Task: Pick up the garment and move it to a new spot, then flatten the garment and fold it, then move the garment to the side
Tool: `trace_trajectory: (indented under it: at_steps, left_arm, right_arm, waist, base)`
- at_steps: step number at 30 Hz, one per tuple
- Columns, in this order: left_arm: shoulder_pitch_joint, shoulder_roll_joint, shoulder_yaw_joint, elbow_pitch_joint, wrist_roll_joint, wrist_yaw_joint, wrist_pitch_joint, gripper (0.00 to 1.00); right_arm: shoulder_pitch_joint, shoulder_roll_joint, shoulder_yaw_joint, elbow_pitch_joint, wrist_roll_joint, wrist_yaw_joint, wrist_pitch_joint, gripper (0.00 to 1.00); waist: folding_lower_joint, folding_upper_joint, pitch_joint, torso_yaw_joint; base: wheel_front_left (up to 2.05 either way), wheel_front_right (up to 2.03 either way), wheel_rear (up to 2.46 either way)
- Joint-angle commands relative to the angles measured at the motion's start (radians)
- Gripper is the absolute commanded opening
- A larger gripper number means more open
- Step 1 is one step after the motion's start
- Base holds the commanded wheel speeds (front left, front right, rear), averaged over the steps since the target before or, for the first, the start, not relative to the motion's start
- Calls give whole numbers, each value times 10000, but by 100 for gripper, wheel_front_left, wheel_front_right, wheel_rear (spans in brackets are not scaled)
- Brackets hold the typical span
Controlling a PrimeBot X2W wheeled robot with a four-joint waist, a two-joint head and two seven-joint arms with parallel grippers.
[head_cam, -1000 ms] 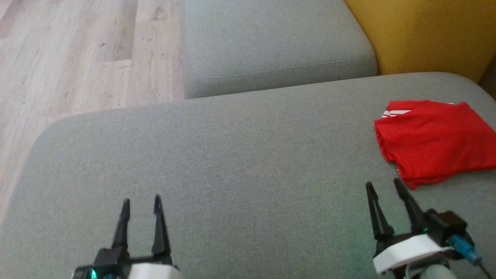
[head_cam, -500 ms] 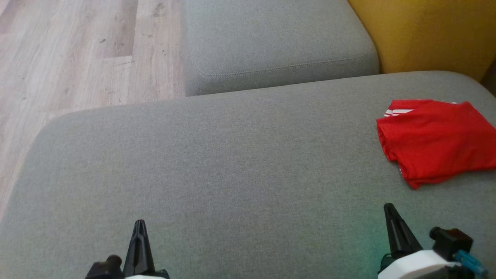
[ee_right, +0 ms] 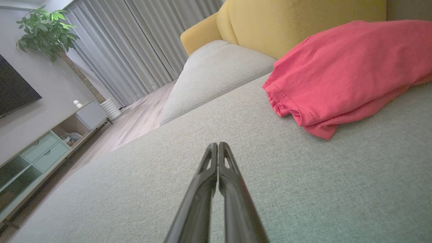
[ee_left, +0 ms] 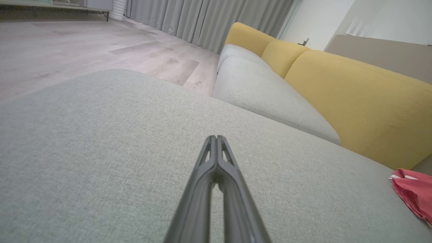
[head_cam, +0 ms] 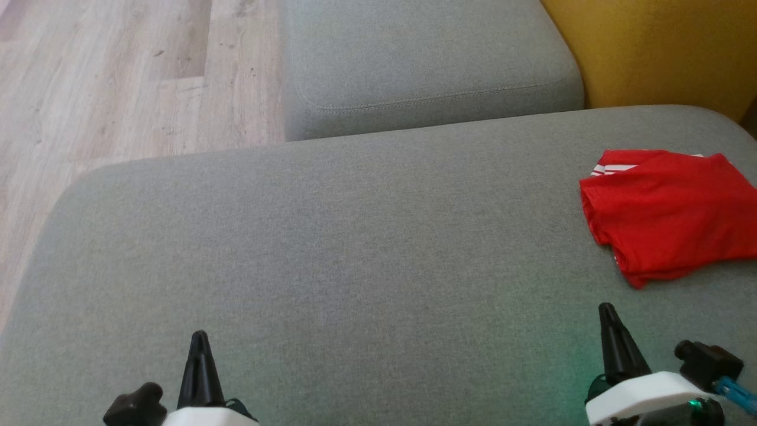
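Observation:
The garment [head_cam: 668, 213] is a red top with white stripes, folded into a compact pile at the right edge of the grey sofa cushion [head_cam: 355, 254]. It also lies at the upper right in the right wrist view as garment [ee_right: 347, 71], and as a small red patch, garment [ee_left: 413, 192], at the far right of the left wrist view. My left gripper [head_cam: 199, 338] sits near the cushion's front edge, shut and empty, far left of the garment. My right gripper [head_cam: 607, 310] is shut and empty too, just short of the garment's near corner and not touching it. Both pairs of fingers meet tip to tip: left gripper [ee_left: 216, 138], right gripper [ee_right: 216, 145].
A second grey cushion [head_cam: 426, 65] lies beyond the first, with yellow back cushions [head_cam: 656, 53] to the right. Wooden floor [head_cam: 118, 83] runs along the left. A cabinet [ee_right: 37, 155], a plant [ee_right: 44, 30] and curtains [ee_right: 141, 47] stand across the room.
Both grippers have shut and drawn back toward the cushion's front edge. The head view has shifted slightly, so the garment's small apparent move is the camera's.

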Motion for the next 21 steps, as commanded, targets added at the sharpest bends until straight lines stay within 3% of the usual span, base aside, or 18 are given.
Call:
trace_trajectory:
  at_steps: [1, 21]
  left_arm:
    - [-519, 26, 230, -293, -166, -79, 58, 0]
    - [-838, 34, 714, -250, -2370, -525, 633, 0]
  right_arm:
    - [-614, -46, -56, -376, 189, 15, 61, 0]
    - [-851, 88, -480, -524, 2365, 26, 640, 0]
  waist:
    - [-1, 0, 5, 3]
    - [-1, 0, 200, 121]
  base:
    - [0, 0, 0]
    - [0, 0, 0]
